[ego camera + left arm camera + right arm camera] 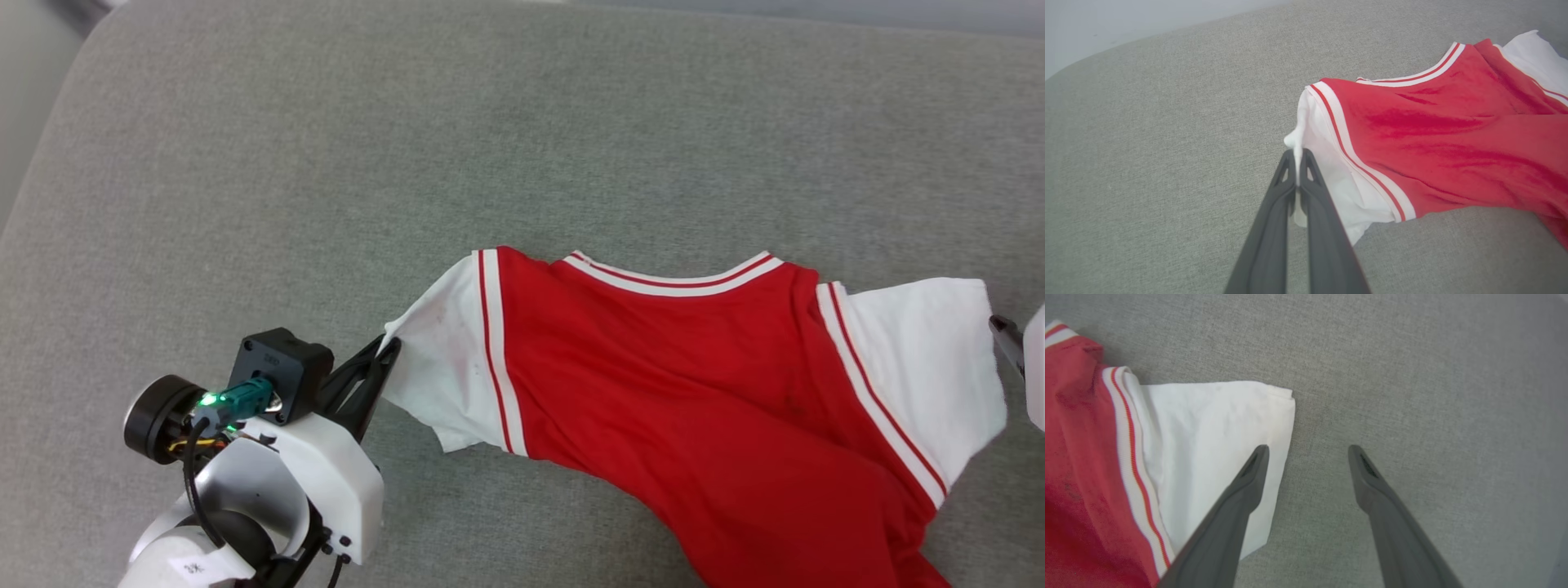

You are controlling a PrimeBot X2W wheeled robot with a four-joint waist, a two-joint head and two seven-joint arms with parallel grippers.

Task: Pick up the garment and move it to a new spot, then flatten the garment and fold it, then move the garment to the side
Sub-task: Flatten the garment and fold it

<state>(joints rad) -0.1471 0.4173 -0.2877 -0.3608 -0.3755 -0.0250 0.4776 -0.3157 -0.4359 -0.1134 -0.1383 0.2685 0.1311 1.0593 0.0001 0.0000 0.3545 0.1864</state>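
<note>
The rounded corner of the grey fabric-covered desk (98, 49) is being shown at 10 o'clock in the head view, with its far edge running along 12 o'clock. Bare cloth is being left open from 9 round to 1 o'clock.

One garment (694, 392) (1453, 134) (1077, 457) is being carried low and right of centre. Its neck trim (678, 282) is being pointed to 12 o'clock. Its long axis is being stretched sleeve to sleeve from 9 to 3 o'clock, and the red body is being trailed out of frame at 5 o'clock.

Two white sleeves and two pincers are being counted. The left pincer (390, 343) (1298, 157) is being pressed together on the hem of the 9 o'clock sleeve (445, 367). The right pincer (1308, 451) (1008, 339) is being held spread at the 3 o'clock sleeve (931, 351), gripping nothing, one finger over the hem and the other over bare desk.
</note>
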